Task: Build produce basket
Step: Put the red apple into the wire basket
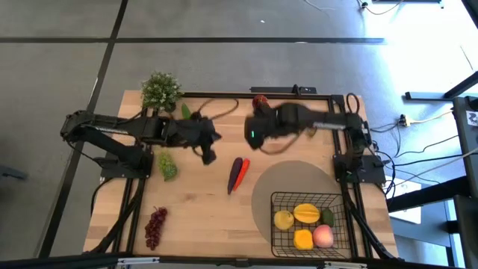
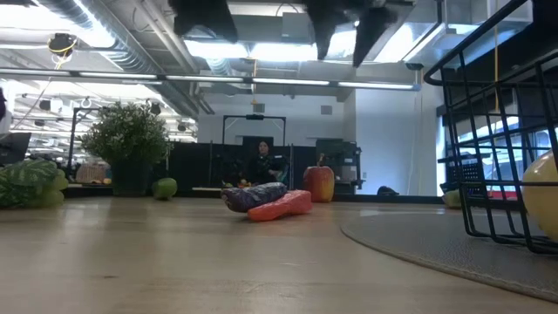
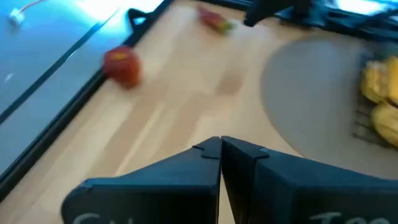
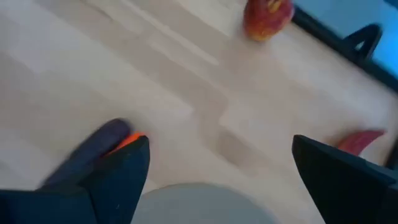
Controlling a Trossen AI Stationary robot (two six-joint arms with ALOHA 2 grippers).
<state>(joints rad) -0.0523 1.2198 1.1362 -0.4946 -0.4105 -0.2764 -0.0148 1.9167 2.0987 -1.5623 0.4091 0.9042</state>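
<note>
One chili (image 1: 241, 172) lies at the table's back right.

Both arms are dark, boxy and jointed. The right arm (image 1: 299, 119) shows a small green light. The left gripper (image 3: 219, 152) has matte black, wedge-shaped fingers.

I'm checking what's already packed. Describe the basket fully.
The basket is black wire mesh, rectangular, open-topped and upright. It stands at the table's near right corner, resting partly on a round grey mat. Inside lie three yellow or orange pieces, one pink peach and something dark green. In the low view its wire wall rises at the right edge with a yellow fruit behind it. No gripper touches it; the right gripper hovers well away.
</note>
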